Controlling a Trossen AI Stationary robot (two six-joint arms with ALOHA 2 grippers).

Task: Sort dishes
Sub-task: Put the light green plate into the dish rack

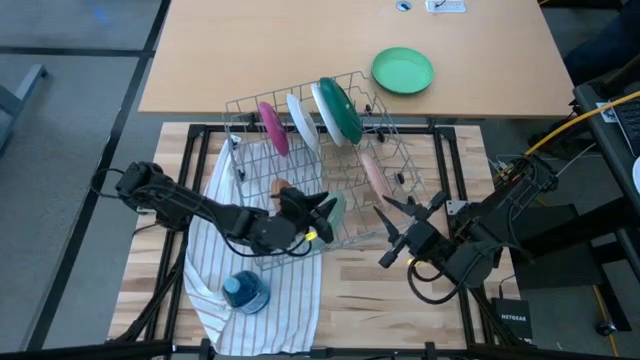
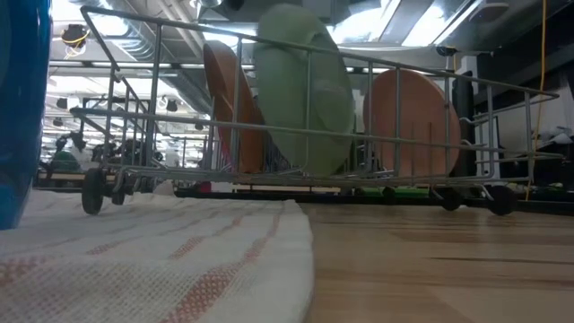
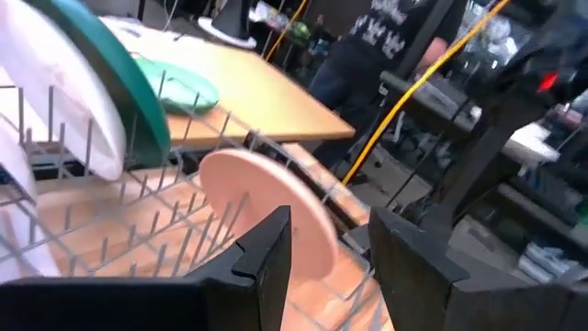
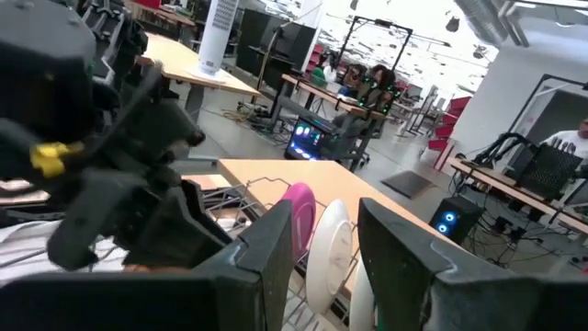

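A wire dish rack [image 1: 320, 165] stands on a striped towel [image 1: 262, 270]. In its far row stand a magenta plate [image 1: 271, 128], two white plates [image 1: 303, 120] and a dark green plate [image 1: 340, 108]. Nearer stand a pale pink plate [image 1: 375, 175], a brown plate [image 2: 229, 99] and a pale mint plate [image 2: 300, 90]. My left gripper [image 1: 325, 212] hovers open at the rack's near side, by the mint plate, with nothing between its fingers [image 3: 266, 262]. My right gripper [image 1: 392, 232] hangs open by the rack's right near corner, pointing left across the rack.
A vivid green plate [image 1: 402, 70] lies on the far tan table. A small blue see-through container [image 1: 245, 292] sits on the towel near the front edge. Bare wooden tabletop [image 1: 370, 300] lies in front of the rack. A person stands beyond the table in the left wrist view.
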